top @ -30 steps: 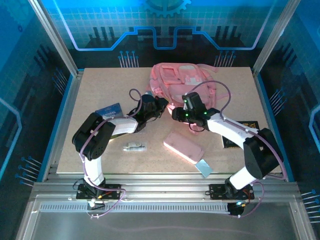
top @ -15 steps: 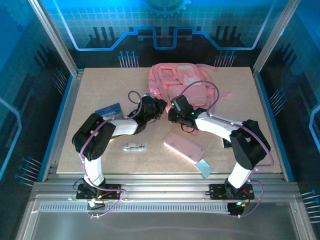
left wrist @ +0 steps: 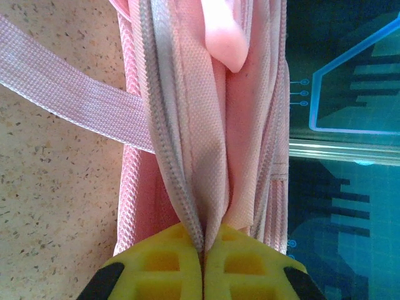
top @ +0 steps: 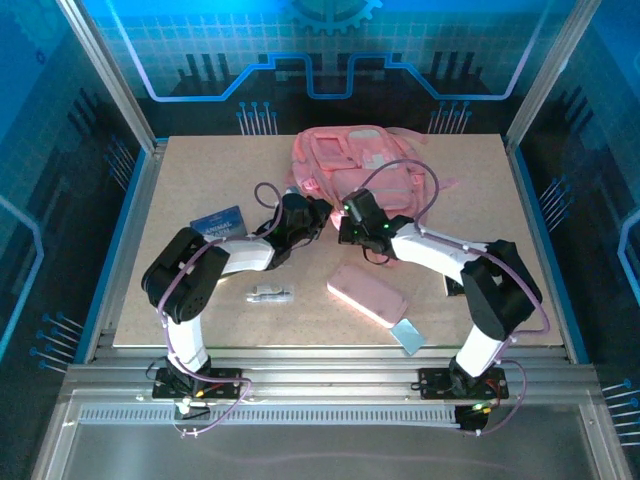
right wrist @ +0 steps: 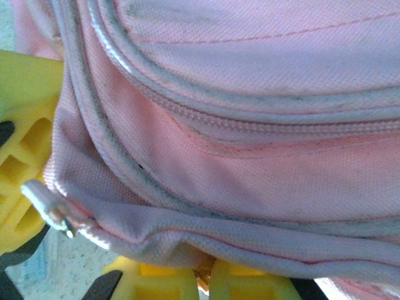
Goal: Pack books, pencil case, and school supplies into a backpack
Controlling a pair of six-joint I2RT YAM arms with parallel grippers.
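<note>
Working on the backpack (top: pixel 350 160), lying at upper centre of the table (top: pixel 180 175). Pinching its near zip seam with the left gripper (left wrist: pixel 204 262), fully closed on fabric. Clamping a neighbouring fold with the right gripper (right wrist: pixel 207 275), likewise closed. Probably holding the seam taut for unzipping. Leaving the pencil case (top: pixel 367 295) unpacked at lower centre.

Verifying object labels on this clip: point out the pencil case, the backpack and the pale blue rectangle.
pencil case (top: pixel 367 295), top external view, middle of its pink face.
backpack (top: pixel 350 160), top external view, its upper front panel.
pale blue rectangle (top: pixel 408 333), top external view, centre of its flat face.
</note>
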